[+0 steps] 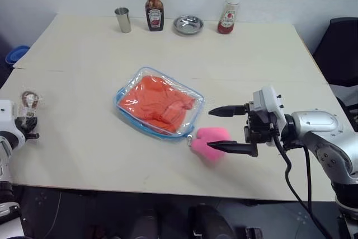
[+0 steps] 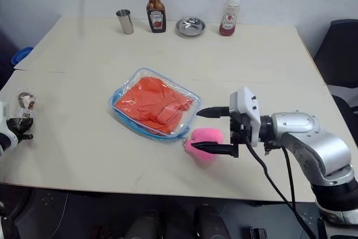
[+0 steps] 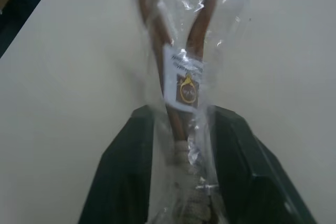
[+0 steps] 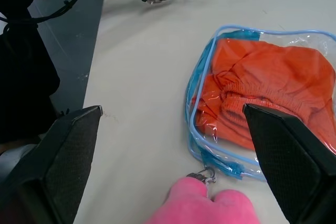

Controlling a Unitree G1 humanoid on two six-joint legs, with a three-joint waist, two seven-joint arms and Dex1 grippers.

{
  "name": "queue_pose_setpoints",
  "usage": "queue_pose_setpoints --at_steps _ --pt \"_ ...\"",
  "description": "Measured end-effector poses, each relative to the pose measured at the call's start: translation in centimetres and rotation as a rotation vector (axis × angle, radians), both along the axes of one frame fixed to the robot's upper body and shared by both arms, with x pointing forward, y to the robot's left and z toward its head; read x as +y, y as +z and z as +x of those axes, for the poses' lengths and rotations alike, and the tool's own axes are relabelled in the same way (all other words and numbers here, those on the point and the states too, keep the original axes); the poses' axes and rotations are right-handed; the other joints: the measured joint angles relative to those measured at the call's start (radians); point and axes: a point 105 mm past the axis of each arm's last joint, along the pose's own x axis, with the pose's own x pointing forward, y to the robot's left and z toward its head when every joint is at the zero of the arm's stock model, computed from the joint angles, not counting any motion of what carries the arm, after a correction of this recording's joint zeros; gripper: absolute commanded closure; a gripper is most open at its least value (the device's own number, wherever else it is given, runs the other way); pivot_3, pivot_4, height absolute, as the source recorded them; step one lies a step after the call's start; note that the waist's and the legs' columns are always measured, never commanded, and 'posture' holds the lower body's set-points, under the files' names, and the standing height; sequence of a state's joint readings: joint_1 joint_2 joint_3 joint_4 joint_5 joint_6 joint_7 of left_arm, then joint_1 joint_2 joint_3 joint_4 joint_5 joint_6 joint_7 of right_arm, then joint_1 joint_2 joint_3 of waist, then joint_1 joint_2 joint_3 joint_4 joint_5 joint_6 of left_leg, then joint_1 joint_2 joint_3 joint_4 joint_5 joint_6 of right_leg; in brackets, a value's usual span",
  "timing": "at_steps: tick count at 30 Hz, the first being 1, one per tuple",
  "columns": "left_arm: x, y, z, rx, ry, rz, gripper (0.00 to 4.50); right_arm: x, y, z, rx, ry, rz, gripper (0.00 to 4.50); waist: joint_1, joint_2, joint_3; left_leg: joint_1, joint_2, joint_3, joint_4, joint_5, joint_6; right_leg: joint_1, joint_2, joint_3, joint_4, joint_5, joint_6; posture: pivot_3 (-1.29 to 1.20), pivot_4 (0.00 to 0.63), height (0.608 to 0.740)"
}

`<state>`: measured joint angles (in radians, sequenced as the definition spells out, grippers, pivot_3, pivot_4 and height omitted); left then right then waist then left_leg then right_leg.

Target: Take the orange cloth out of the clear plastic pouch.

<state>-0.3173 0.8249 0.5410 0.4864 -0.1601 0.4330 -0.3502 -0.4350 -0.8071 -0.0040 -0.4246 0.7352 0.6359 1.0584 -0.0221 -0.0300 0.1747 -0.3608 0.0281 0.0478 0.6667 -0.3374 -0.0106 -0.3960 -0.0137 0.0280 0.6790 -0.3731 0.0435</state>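
**Cloth still in pouch, right gripper spread at the charm**

The left arm is cut off at the frame edge. Its gripper (image 1: 28, 122) sits at the table's (image 1: 84, 48) left edge, fingers either side of a small cellophane packet (image 3: 181, 51) with a brown loop inside — whether they actually pinch it is hard to tell.

The cloth (image 1: 159, 103) lies folded inside the pouch (image 1: 130, 85) mid-table, the pouch resting flat. The right gripper (image 1: 228, 129) hangs just beside the pouch's near corner, pointing at it, jaws wide apart and empty — the pink plush (image 1: 208, 141) on the pouch's clasp lies below the fingers.

At the far edge stand a steel cup (image 1: 123, 19), two sauce bottles (image 1: 154, 5) and a small metal dish (image 1: 188, 24).
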Motion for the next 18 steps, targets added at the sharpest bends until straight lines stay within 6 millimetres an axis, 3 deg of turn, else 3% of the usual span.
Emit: queue_pose_setpoints --at_steps 4,7,14,18 --pt "-0.1 0.0 -0.6 -0.005 -0.003 -0.004 0.69 0.0 0.1 0.0 -0.005 0.006 -0.002 0.0 -0.009 -0.001 0.0 0.0 0.001 0.0 -0.002 0.0 -0.001 0.0 0.0 0.0 -0.001 0.0 0.0 0.0 0.15 0.74" --pt "-0.4 1.4 -0.8 -0.082 -0.023 -0.08 0.69 0.0 0.1 0.0 -0.003 0.007 -0.003 0.0 -0.012 -0.001 0.0 0.0 0.001 0.0 -0.002 0.0 -0.001 -0.001 0.001 0.0 0.0 0.0 0.0 0.0 0.15 0.74" --pt "-4.7 5.7 -2.7 -0.096 -0.4 -0.075 0.69 -0.5 -0.5 -0.1 0.015 -0.022 -0.006 0.0 -0.013 -0.001 0.0 0.0 0.001 -0.001 -0.002 0.0 -0.001 0.0 0.0 -0.001 -0.001 0.0 -0.001 0.0 0.15 0.74" --pt "-8.7 10.0 -1.6 -0.046 -0.691 0.219 0.69 -0.8 -0.5 -0.2 0.012 -0.043 -0.004 0.0 -0.003 0.0 0.002 0.0 0.0 -0.004 -0.002 0.0 0.0 0.003 -0.002 -0.005 -0.003 -0.001 -0.001 0.0 0.15 0.74"
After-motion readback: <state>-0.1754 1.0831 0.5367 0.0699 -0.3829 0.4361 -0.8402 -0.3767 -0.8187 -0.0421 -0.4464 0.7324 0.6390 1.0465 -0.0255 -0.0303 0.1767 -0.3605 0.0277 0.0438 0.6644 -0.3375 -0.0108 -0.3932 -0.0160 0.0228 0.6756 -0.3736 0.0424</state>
